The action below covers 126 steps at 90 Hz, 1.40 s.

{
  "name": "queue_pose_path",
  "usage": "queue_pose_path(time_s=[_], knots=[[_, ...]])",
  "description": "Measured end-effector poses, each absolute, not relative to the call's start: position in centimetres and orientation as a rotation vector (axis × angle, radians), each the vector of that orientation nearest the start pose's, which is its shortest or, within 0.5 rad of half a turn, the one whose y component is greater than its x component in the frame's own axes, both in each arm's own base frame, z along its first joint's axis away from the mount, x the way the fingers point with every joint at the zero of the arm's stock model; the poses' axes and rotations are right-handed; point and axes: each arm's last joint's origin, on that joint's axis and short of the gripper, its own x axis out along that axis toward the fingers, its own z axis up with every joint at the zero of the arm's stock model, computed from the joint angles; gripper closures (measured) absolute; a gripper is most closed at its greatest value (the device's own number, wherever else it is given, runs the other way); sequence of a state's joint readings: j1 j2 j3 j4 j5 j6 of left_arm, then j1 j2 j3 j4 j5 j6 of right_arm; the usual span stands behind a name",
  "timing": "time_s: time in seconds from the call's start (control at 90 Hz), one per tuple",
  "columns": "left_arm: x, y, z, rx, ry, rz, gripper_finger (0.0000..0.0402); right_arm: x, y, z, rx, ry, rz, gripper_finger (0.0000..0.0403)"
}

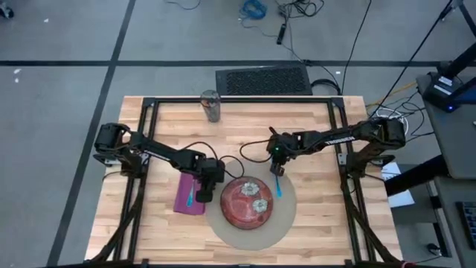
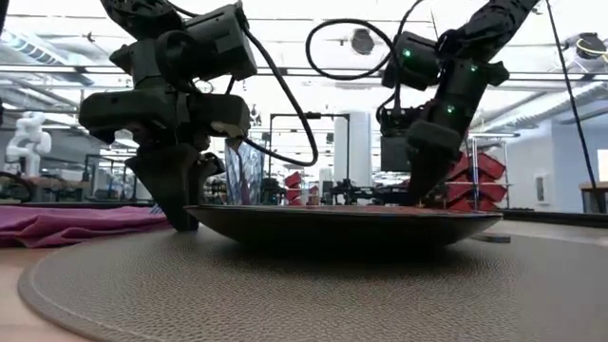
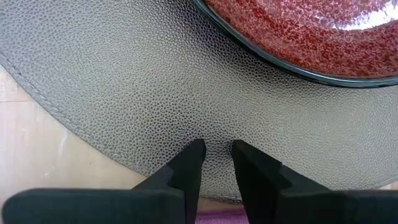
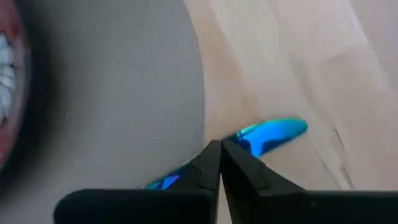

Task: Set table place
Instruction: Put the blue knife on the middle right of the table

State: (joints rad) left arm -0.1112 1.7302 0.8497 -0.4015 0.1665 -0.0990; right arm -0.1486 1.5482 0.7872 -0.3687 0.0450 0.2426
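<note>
**Two tools at the plate**

The right tool (image 1: 278, 173), fingers pinched nearly together on a shiny blue utensil (image 4: 272, 134), stands at the round beige mat's (image 1: 287, 216) edge. The left tool (image 1: 204, 195), narrowly open and empty, hovers between a purple napkin (image 1: 184, 196) and a red speckled plate (image 1: 239, 206) on the pale-wood counter (image 1: 160, 126).

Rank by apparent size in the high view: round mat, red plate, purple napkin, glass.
1. Round mat
2. Red plate
3. Purple napkin, partly covered by the left gripper
4. Glass
</note>
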Motion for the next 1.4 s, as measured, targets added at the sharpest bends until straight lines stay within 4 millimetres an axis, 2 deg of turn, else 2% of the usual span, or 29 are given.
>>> queue_pose_path(time_s=[0.356, 0.733, 1.4], knots=[[28.9, -3.7, 12.1, -0.120, 1.295, -0.175, 0.0321, 27.0, -3.4, 15.2, 0.344, 1.143, -0.237, 0.0403], [28.9, -3.7, 12.1, -0.120, 1.296, -0.174, 0.0321, 27.6, -1.7, 13.2, 0.356, 1.234, -0.193, 0.0403], [29.0, -3.7, 12.1, -0.118, 1.290, -0.176, 0.0321, 26.0, 1.1, 12.8, 0.329, 1.419, -0.157, 0.0403]])
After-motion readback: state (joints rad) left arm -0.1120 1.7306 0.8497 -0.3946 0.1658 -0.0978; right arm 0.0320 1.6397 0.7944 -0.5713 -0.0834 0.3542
